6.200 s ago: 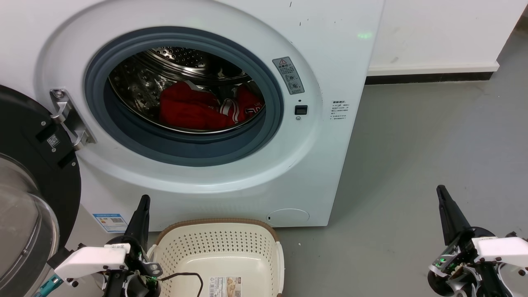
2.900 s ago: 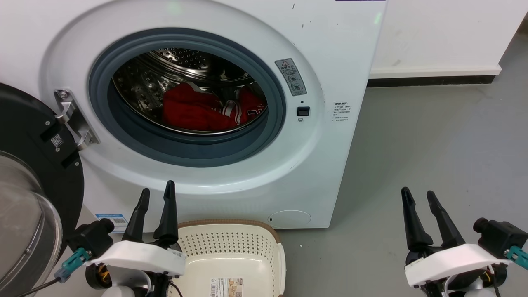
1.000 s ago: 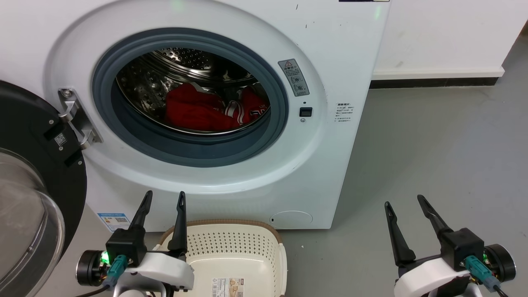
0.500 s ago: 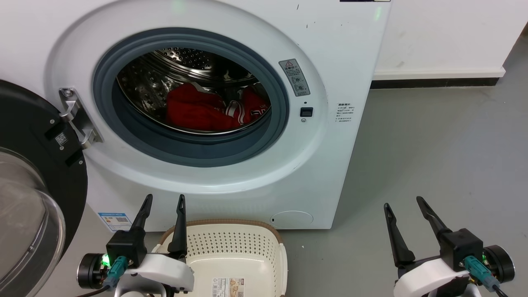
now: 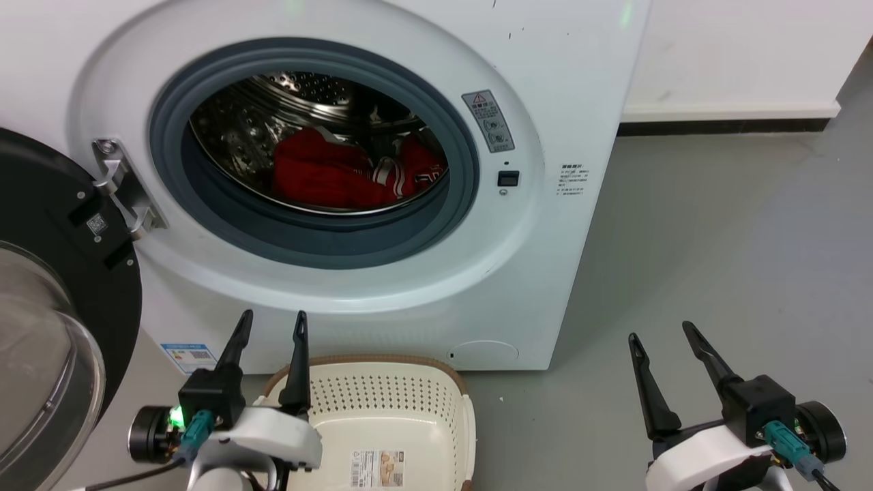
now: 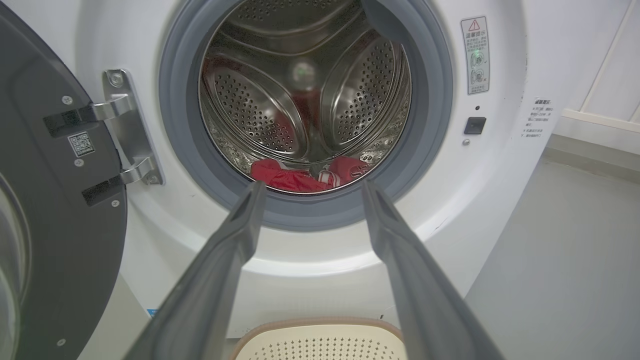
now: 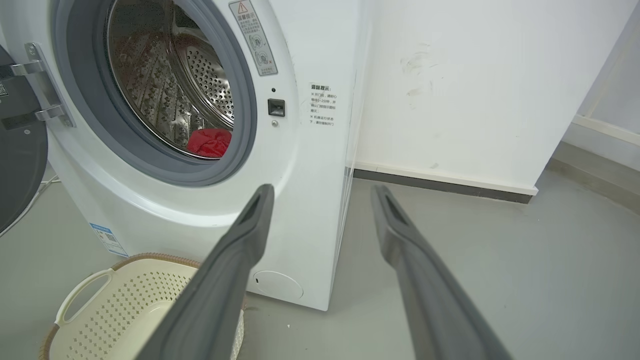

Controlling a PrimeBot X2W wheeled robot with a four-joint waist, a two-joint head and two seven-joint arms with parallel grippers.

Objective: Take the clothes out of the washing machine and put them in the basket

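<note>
Both wrists have turned since the earliest frame. The washing machine stands open beyond the empty basket; the clothes, surely soft and limp, lie low in its drum: pinch a raised fold. Left end effector and right end effector are wide, empty.

I can read no wording. Grey sticker with red warning triangle on the large white front-loading washing machine, right of its opening.
</note>
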